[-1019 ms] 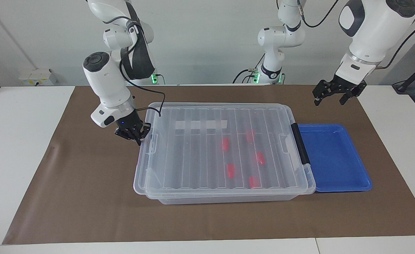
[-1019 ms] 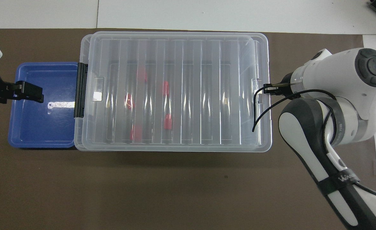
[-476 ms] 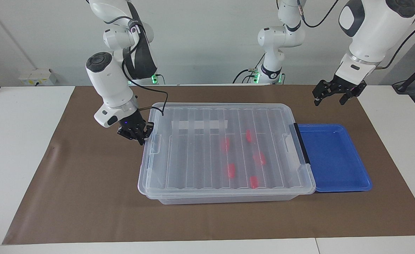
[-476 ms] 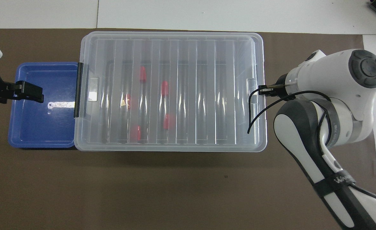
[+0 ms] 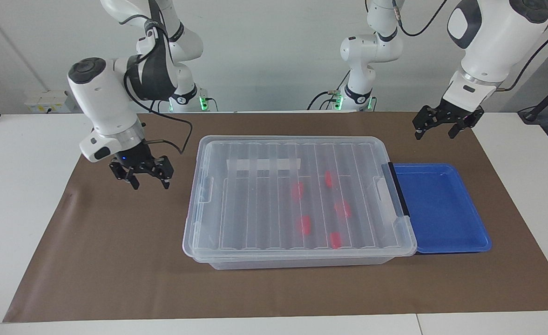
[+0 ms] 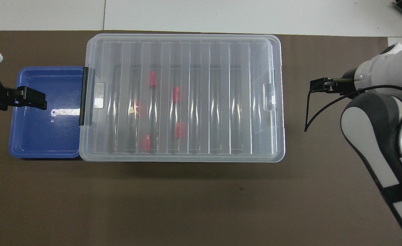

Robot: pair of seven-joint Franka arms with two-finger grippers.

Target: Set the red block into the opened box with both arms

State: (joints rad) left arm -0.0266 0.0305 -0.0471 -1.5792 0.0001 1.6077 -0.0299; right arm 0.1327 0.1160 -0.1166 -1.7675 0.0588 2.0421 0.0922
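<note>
The clear box (image 5: 278, 263) stands mid-table with its ribbed lid (image 5: 264, 204) lying flat and closed on it. Through the lid (image 6: 204, 102) I see several red blocks inside, among them one (image 5: 297, 190), another (image 5: 334, 239) and a third (image 6: 176, 94). My right gripper (image 5: 150, 184) hangs open and empty well above the brown mat, beside the box's end toward the right arm and apart from it. My left gripper (image 5: 434, 135) waits raised and open near the blue tray's edge, one finger (image 6: 30, 98) showing over the tray in the overhead view.
A shallow blue tray (image 5: 441, 209) (image 6: 43, 133) sits against the box's latch end, toward the left arm. The black latch (image 5: 397, 190) lies between them. A brown mat (image 5: 115, 260) covers the table under everything.
The right gripper opened, let go of the lid's end and drew away from the box. The lid dropped flat onto the box. The left arm has not moved.
</note>
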